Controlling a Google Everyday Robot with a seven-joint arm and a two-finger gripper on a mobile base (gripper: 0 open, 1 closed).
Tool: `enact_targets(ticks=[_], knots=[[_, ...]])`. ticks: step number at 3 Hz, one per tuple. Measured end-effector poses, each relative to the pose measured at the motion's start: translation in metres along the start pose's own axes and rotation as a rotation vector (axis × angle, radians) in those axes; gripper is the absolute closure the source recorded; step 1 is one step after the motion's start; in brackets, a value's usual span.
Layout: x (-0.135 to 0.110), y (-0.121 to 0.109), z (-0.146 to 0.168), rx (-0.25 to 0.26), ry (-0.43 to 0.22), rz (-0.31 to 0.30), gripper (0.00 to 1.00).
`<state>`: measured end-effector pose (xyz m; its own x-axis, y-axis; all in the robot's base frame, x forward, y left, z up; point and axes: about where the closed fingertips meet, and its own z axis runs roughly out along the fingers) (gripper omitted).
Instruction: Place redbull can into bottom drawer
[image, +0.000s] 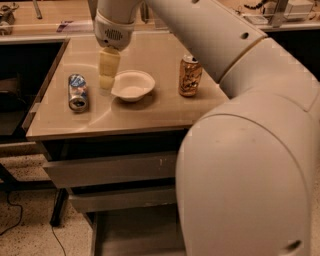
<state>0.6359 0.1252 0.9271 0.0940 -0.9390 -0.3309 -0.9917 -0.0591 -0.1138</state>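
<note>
My pincer (106, 82) hangs over the table (150, 112), between the redbull can (77, 91) and the bowl (132, 85); I can't tell how wide it is set. The can lies on its side, so an off-centre touch may roll it away. The bottom drawer (135, 235) seems open, though my arm hides much of it.

On the tabletop (150, 115) the redbull can (77, 92) lies on its side at the left, the bowl (132, 85) in the middle and a standing can (190, 75) to the right. The claw (106, 82) hangs between redbull can and bowl. Below, nearer, the bottom drawer (135, 232) juts out.
</note>
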Motion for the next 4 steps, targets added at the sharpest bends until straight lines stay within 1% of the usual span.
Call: enact_targets(ticks=[1, 2, 3, 4], knots=[[-0.009, -0.006, -0.006, 0.016, -0.013, -0.006, 0.0], [-0.014, -0.011, 0.007, 0.029, -0.017, 0.015, 0.0], [-0.028, -0.02, 0.033, -0.01, 0.016, 0.088, 0.0], [-0.051, -0.016, 0.058, -0.095, 0.027, 0.104, 0.0]])
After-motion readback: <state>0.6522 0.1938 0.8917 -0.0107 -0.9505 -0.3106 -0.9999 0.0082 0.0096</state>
